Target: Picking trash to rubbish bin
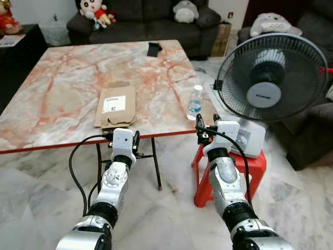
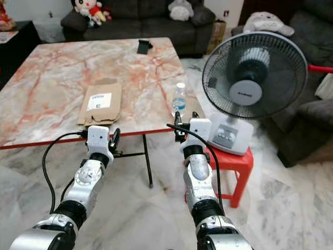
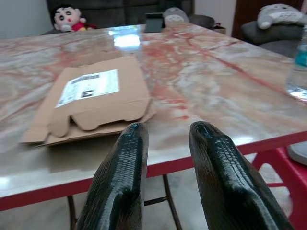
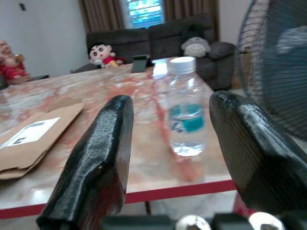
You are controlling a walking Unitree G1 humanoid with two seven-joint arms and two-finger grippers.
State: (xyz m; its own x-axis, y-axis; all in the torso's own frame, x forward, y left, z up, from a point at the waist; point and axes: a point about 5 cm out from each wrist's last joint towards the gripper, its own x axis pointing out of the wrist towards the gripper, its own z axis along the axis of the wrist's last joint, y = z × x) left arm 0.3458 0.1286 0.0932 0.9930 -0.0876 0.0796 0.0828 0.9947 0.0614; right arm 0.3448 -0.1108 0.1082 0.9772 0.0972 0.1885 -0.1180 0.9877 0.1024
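A flattened brown cardboard box [image 1: 115,105] with a white label lies on the marble table [image 1: 62,83], near its front edge. A clear plastic water bottle [image 1: 194,102] with a blue label stands upright at the table's right front corner. My left gripper [image 3: 169,129] hovers just in front of the table's red edge, facing the cardboard, open by a narrow gap and holding nothing. My right gripper [image 4: 170,103] is held off the edge in front of the bottle [image 4: 184,108], open wide, with the bottle seen between its fingers but farther away.
A large standing fan [image 1: 273,78] sits on a red plastic stool [image 1: 255,166] close to my right arm. A small black object [image 1: 154,49] lies at the table's far side. Dark sofas [image 1: 145,15] with plush toys stand behind, over a marble floor.
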